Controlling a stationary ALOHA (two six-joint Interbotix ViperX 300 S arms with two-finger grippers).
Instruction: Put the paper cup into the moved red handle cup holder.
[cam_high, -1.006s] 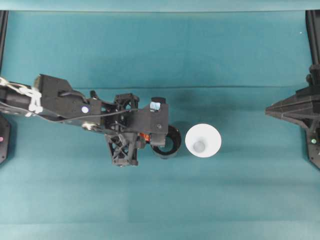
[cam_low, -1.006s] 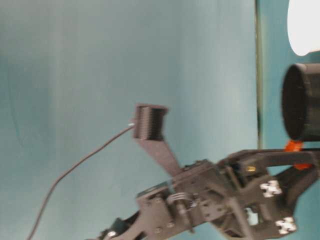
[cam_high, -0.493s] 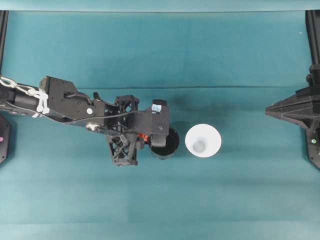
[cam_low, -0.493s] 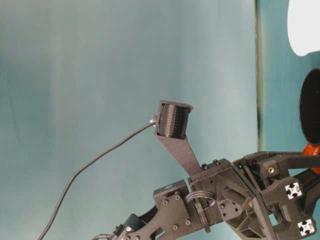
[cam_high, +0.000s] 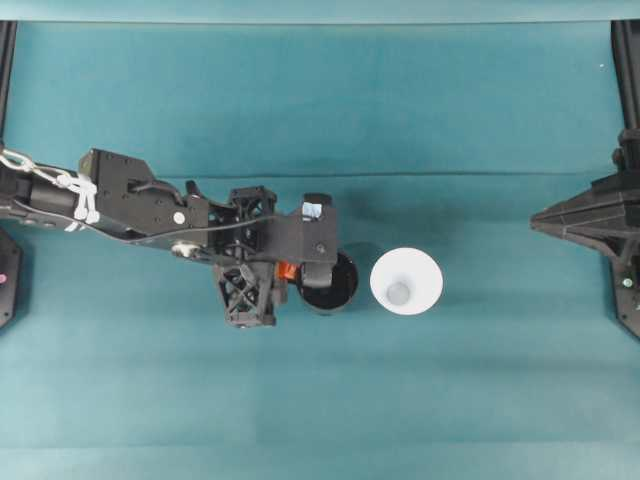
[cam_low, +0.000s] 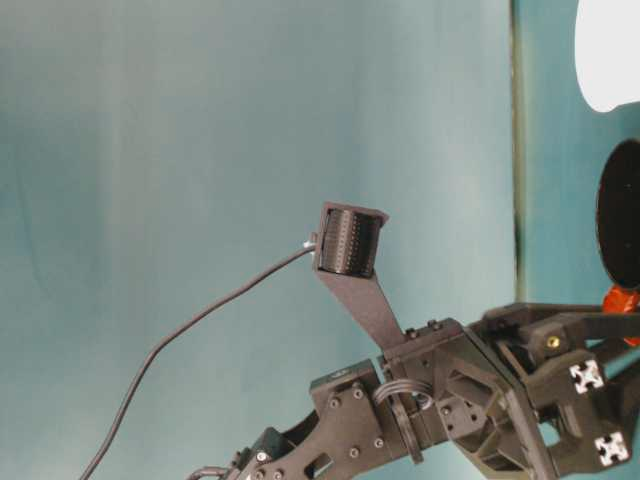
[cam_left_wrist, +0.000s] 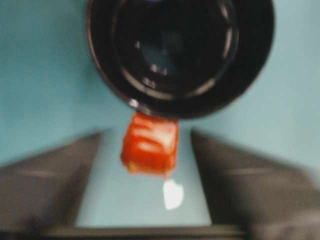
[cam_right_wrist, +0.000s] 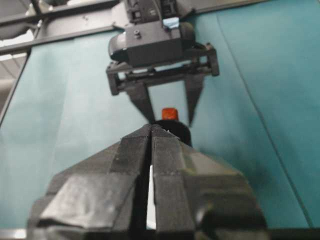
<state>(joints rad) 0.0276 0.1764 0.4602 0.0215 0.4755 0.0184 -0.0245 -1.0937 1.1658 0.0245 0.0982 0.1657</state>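
Note:
The red handle cup holder (cam_high: 330, 285) is a glossy black cylinder standing upright mid-table, its orange-red handle (cam_left_wrist: 150, 142) pointing left. My left gripper (cam_left_wrist: 147, 132) is open, one finger on each side of the handle with a gap on both sides. Just right of the holder stands the paper cup (cam_high: 406, 282), white, upright and apart from it. The right wrist view faces the left gripper (cam_right_wrist: 170, 117) straddling the handle (cam_right_wrist: 169, 112). My right gripper (cam_high: 535, 225) hovers at the far right with its fingertips (cam_right_wrist: 145, 137) pressed together and holds nothing.
The teal cloth table (cam_high: 320, 400) has free room in front of and behind the two cups. Black frame posts (cam_high: 625, 60) stand at the back corners. The left arm (cam_high: 130, 200) stretches in from the left edge.
Over the last second the holder and its handle sank toward the table in the table-level view, and the left arm settled slightly. The paper cup and right arm stayed still.

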